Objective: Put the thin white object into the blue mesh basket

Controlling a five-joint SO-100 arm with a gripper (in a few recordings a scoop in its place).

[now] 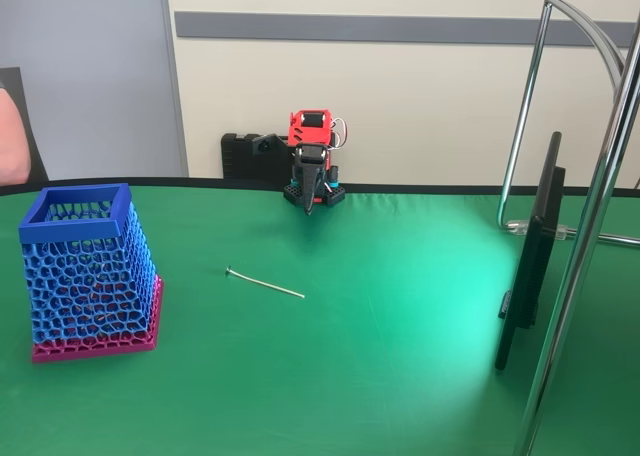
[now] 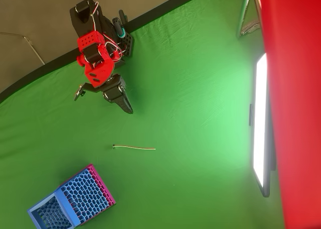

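Lying flat mid-table: thin, whitish bent stick [image 1: 265, 283]; blue web-mesh plastic basket [image 1: 84, 272] near left; black claw [image 1: 309, 208], far, closed, empty. Risk: fingers skidding off so slim a stick.

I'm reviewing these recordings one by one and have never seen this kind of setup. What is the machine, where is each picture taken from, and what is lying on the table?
The red and black machine is a small robot arm fixed at the far edge of a green table. Its two-finger gripper points down at the table, looks shut and holds nothing.

One picture comes from a fixed camera facing the arm across the table; the other looks straight down from overhead.

On the table lie a thin white stick and, apart from it, a tall blue mesh basket on a magenta base. The overhead view shows the stick between arm and basket. A screen stands at the right.
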